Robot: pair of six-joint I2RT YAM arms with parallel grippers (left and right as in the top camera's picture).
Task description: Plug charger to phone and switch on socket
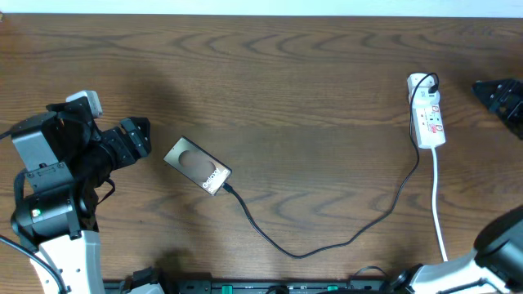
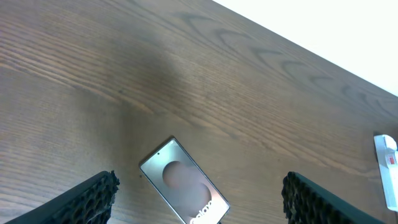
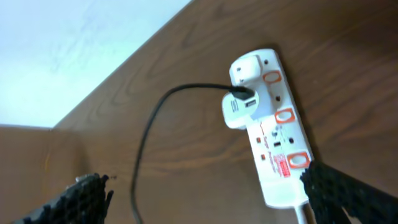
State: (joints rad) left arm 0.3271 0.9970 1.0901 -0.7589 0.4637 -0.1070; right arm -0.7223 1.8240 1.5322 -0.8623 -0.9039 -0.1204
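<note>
The phone (image 1: 198, 165) lies flat and slanted on the wooden table at left-centre, "Galaxy" lettering up. The charger cable (image 1: 302, 254) meets the phone's lower right end, loops across the table and rises to a white adapter in the socket (image 1: 426, 114) at the far right. My left gripper (image 1: 135, 139) is open, just left of the phone. The left wrist view shows the phone (image 2: 183, 183) between its spread fingers (image 2: 200, 190). My right gripper (image 1: 498, 96) is open, just right of the socket. The right wrist view shows the socket (image 3: 273, 134), the cable (image 3: 149, 130) and the fingers (image 3: 208, 190).
The socket's white cord (image 1: 439, 212) runs toward the table's front edge. A black bar (image 1: 245, 287) lies along the front edge. The table's far edge meets a white wall (image 1: 261, 6). The left arm's base (image 1: 49, 204) stands at the front left.
</note>
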